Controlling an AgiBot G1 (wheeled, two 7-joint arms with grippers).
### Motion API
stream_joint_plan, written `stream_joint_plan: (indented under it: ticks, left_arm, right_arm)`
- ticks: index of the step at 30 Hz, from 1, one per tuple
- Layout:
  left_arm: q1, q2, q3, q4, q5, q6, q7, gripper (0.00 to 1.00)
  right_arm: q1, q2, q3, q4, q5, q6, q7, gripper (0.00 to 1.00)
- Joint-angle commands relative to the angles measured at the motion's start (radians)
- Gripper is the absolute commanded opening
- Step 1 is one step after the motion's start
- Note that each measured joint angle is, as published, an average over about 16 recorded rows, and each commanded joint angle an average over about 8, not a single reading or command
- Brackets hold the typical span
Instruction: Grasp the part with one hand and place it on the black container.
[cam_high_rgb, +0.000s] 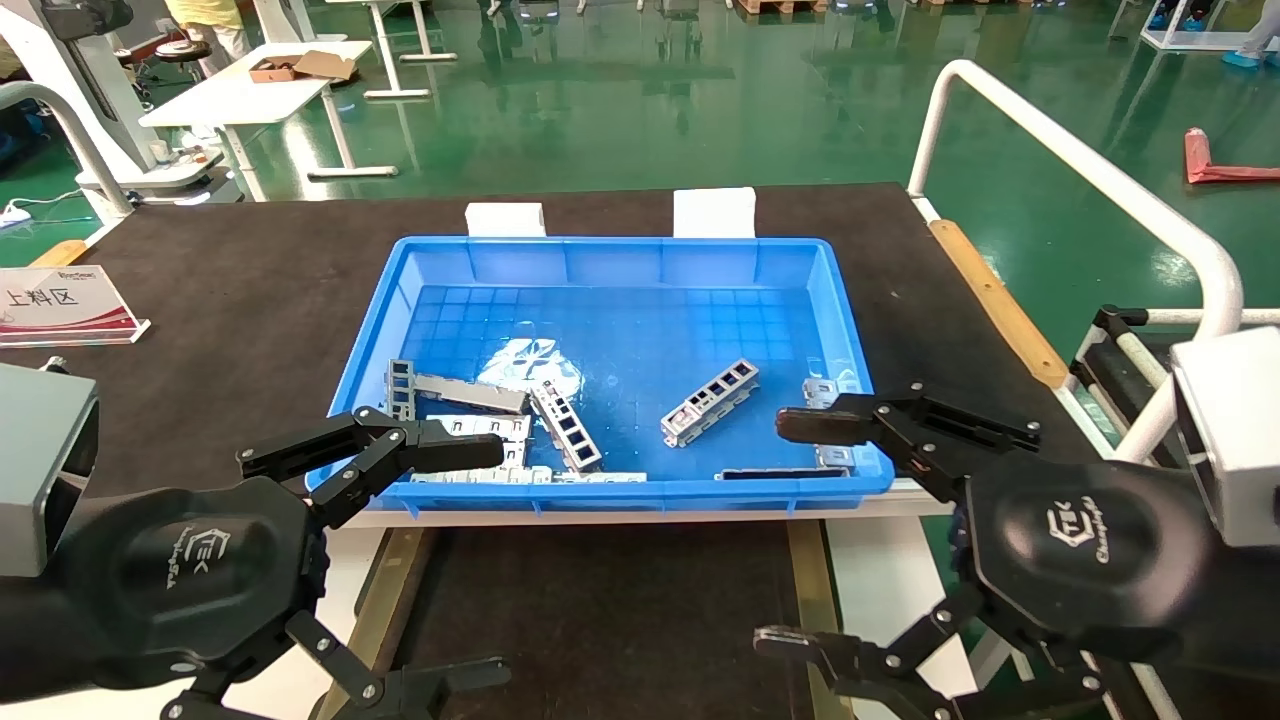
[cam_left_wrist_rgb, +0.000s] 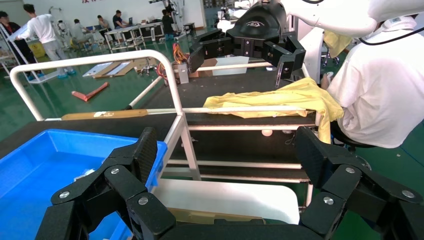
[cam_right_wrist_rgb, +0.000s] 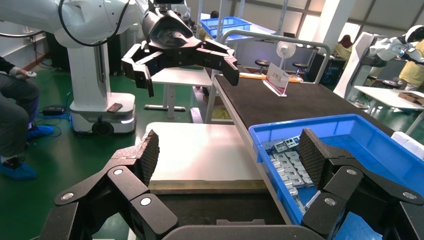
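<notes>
Head view – dark tabletop (cam_high_rgb: 250, 290), green floor (cam_high_rgb: 700, 100), left end effector (cam_high_rgb: 440, 570) and right end effector (cam_high_rgb: 810, 530) both spread apart.

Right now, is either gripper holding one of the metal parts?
No: in the head view the left gripper and the right gripper are both open and empty, and the part lies in the blue bin.

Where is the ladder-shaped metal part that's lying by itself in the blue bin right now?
In the head view, the part lies tilted on the floor of the blue bin, right of centre, between the pile of other brackets and the right hand.
</notes>
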Motion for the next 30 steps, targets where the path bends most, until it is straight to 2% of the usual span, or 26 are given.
stream_joint_plan:
  ticks: [1, 30]
  left_arm:
    - [0.000, 0.000, 0.000, 0.000, 0.000, 0.000, 0.000, 1.00]
    - [0.000, 0.000, 0.000, 0.000, 0.000, 0.000, 0.000, 1.00]
  right_arm:
    - [0.000, 0.000, 0.000, 0.000, 0.000, 0.000, 0.000, 1.00]
    - [0.000, 0.000, 0.000, 0.000, 0.000, 0.000, 0.000, 1.00]
